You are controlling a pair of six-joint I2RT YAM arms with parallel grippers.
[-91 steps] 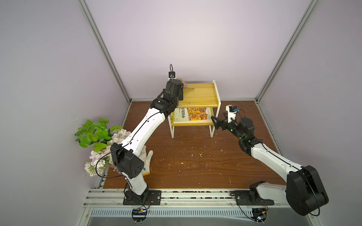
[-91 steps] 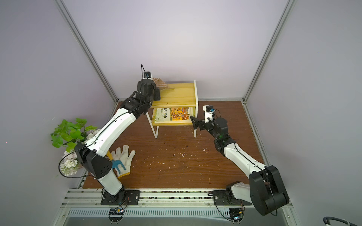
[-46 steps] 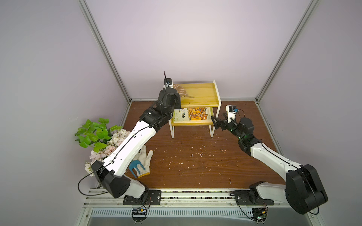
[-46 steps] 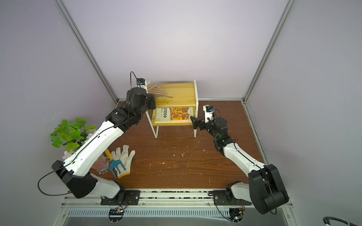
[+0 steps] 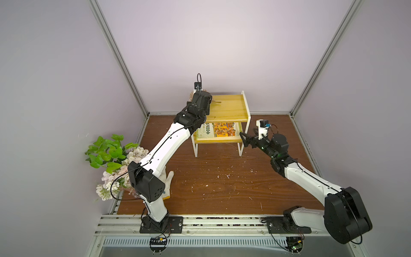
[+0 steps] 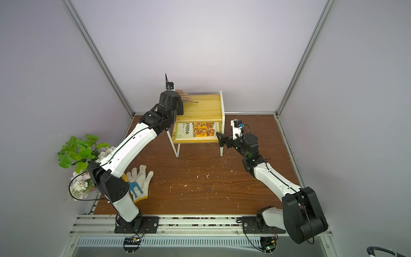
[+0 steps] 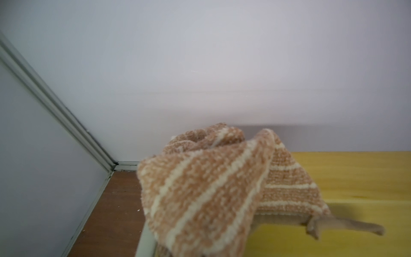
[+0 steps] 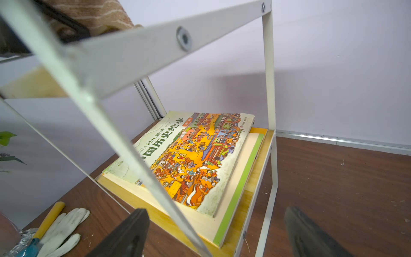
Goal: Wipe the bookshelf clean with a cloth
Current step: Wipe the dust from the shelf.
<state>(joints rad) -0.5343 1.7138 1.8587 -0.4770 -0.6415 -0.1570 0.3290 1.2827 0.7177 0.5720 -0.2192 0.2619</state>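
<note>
A brown wooden table (image 5: 222,189) is enclosed by pale lilac walls; at the left end of the bookshelf (image 5: 231,109) top board, the striped cloth (image 7: 209,184) is pinched in the left claw (image 6: 179,100) and bunched over the edge; the bare board is stretched lengthwise to its right, so a rightward sweep is judged due; the right claw (image 5: 245,140) is held spread and empty just beside the right front leg.

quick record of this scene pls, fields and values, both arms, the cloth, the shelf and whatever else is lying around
left gripper: shut on the cloth, over the bookshelf top board
cloth: bunched at the top board's corner, partly past the edge
right gripper: open, holding nothing, close to the bookshelf frame at the lower tier
books: two stacked on the lower tier
tabletop: white glove, flowers, scattered white specks
</note>
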